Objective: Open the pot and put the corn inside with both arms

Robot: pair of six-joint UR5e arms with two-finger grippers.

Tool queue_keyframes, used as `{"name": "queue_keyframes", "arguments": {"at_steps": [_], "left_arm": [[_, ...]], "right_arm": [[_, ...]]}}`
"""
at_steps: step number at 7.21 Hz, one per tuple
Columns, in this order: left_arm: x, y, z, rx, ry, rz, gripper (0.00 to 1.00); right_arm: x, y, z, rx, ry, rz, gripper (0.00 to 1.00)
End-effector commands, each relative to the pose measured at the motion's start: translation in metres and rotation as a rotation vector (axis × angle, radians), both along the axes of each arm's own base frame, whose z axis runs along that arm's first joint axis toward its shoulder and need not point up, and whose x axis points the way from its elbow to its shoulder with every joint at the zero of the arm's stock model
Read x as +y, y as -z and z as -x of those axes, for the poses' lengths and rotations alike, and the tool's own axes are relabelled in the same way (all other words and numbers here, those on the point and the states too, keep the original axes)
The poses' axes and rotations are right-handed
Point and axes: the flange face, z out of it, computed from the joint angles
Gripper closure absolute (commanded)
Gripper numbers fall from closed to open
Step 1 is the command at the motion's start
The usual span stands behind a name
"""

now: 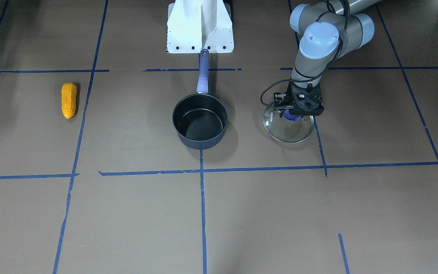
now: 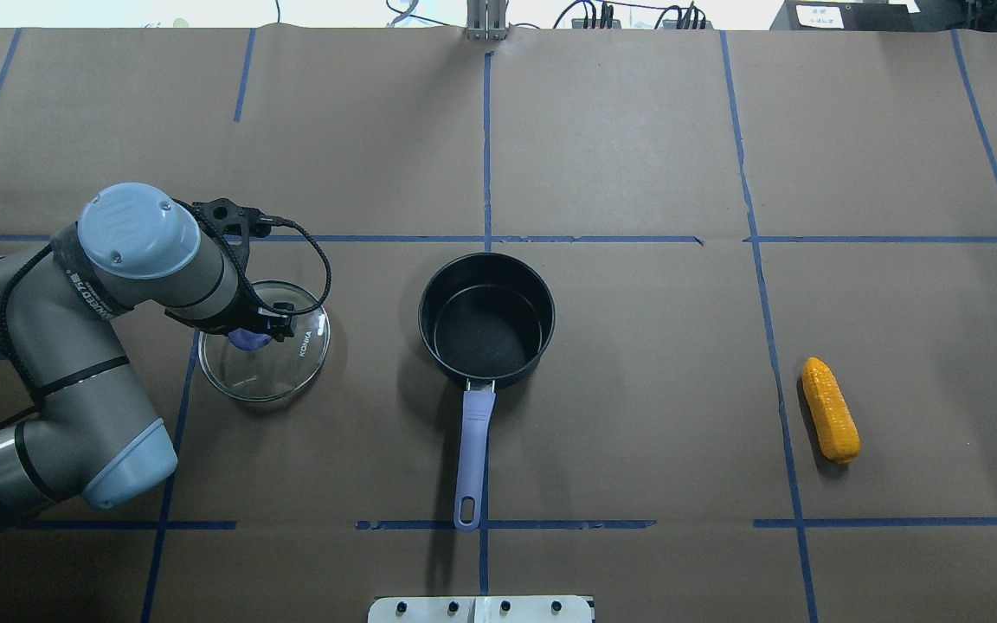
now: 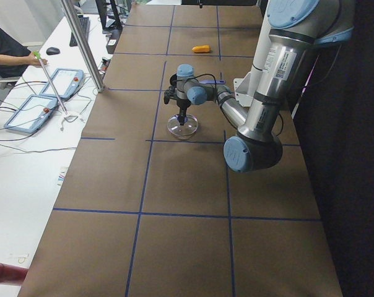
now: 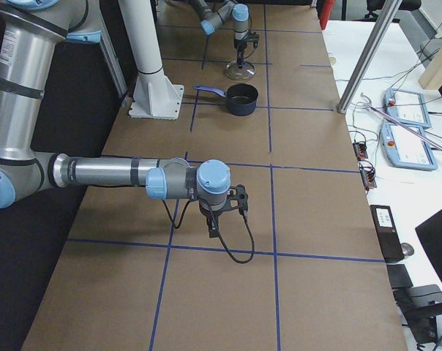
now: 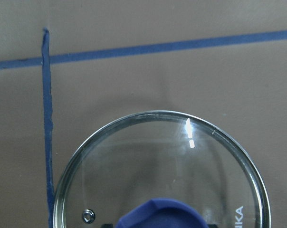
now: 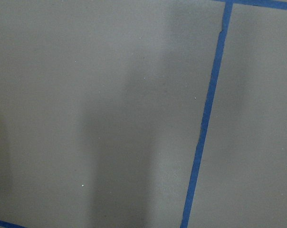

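The pot point(image 1: 200, 121) stands open and empty at the table's middle, its purple-blue handle point(image 2: 472, 450) pointing at the robot's base. Its glass lid point(image 2: 269, 372) lies flat on the table to the pot's left in the overhead view. My left gripper point(image 2: 247, 336) stands straight down over the lid, shut on its blue knob point(image 5: 162, 216). The corn point(image 2: 830, 421) lies alone on the table far on the right. My right gripper point(image 4: 221, 219) hangs low over bare table, far from the pot; it shows only in the exterior right view, so I cannot tell its state.
The white stand point(image 1: 200, 24) sits at the robot's edge just behind the pot handle. Blue tape lines point(image 2: 485, 147) divide the brown table. Beyond the far edge are a side desk with control pendants point(image 3: 35, 108) and a seated person.
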Motion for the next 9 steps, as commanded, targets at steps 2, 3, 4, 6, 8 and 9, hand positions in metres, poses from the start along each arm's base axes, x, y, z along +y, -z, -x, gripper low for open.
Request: {"name": "queue_keyframes", "arguments": {"at_steps": [2,3,4,6,8,9], "left_arm": [[0.0,-0.01,-0.004,0.002,-0.025,0.032,0.0],[0.003,-0.007,0.003,0.009,-0.023,0.029,0.0],[0.011,0.006,0.026,0.037,-0.007,0.011,0.0],[0.01,0.0,0.125,0.101,0.05,0.059,0.0],[0.013,-0.051,0.238,0.115,-0.022,0.028,0.0],[0.014,-0.076,0.277,0.128,-0.041,0.034,0.0]], "right_arm": [[0.0,0.0,0.0,-0.002,-0.001,0.002,0.0],[0.0,0.0,0.0,0.001,-0.005,0.005,0.0],[-0.003,0.003,0.004,0.001,-0.001,0.006,0.0],[-0.015,0.035,0.064,-0.038,-0.108,0.049,0.0],[-0.009,0.077,0.19,-0.03,-0.224,0.093,0.0],[-0.013,0.106,0.245,-0.039,-0.252,0.115,0.0]]}}
